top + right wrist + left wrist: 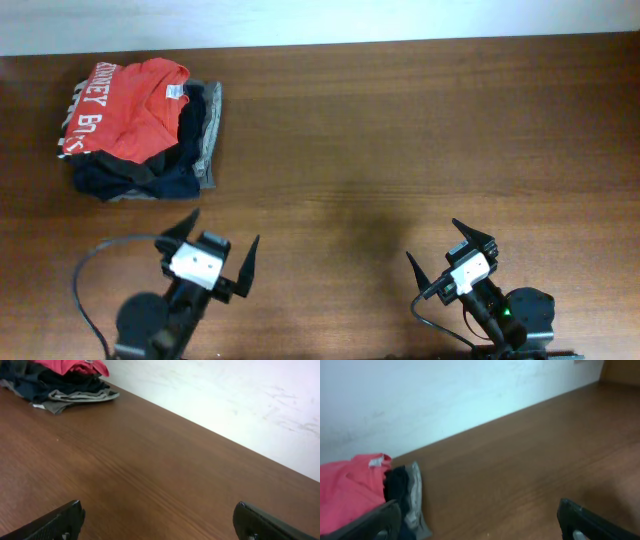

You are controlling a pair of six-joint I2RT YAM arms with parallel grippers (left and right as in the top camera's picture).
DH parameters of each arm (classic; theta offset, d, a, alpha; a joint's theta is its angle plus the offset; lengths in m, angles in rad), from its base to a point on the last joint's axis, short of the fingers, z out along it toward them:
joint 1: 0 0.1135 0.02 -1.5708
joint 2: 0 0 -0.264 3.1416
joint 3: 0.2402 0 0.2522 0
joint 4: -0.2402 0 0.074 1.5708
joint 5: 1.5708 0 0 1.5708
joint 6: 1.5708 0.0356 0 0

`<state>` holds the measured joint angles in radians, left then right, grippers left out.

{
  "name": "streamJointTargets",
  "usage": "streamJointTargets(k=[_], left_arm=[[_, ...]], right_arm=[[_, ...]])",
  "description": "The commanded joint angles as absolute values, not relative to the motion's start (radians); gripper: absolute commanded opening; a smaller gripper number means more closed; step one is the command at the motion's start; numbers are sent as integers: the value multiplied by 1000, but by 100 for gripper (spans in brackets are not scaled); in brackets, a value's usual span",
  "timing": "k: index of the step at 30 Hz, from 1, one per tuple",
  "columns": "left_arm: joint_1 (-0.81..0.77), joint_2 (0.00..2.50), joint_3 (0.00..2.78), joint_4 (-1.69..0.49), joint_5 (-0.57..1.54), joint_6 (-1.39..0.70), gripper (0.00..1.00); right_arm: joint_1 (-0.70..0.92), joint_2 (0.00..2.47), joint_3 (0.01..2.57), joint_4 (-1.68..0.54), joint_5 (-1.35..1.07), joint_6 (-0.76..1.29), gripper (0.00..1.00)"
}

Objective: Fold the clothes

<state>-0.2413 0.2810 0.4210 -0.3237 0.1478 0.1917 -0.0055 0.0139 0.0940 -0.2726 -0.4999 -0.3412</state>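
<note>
Orange-red T-shirt (135, 105) lies bunched on a dark garment pile (150, 182), its white lettering running far-to-near along its left edge, while left gripper (227, 226) and right gripper (432, 238) gape empty.

T-shirt (135, 108) atop garment pile (150, 182), far-left on table (400, 150)

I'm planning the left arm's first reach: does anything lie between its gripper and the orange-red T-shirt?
Yes, the near edge of the garments beneath it does. Bare brown wooden table and then that edge separate the open left gripper from the orange-red cotton T-shirt with white lettering, which lies on top of the navy and grey garments.
</note>
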Motion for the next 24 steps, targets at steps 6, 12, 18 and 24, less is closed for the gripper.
streamJointTargets(k=[6, 12, 18, 24], left_arm=[[-246, 6, 189, -286, 145, 208, 99], [-246, 5, 104, -242, 122, 208, 99], [-246, 5, 37, -127, 123, 208, 99], [-246, 6, 37, -128, 123, 208, 99]], right_arm=[[0, 4, 88, -273, -513, -340, 99], [0, 4, 88, -273, -513, -340, 99], [0, 4, 88, -273, -513, -340, 99], [0, 4, 88, -273, -513, -340, 99]])
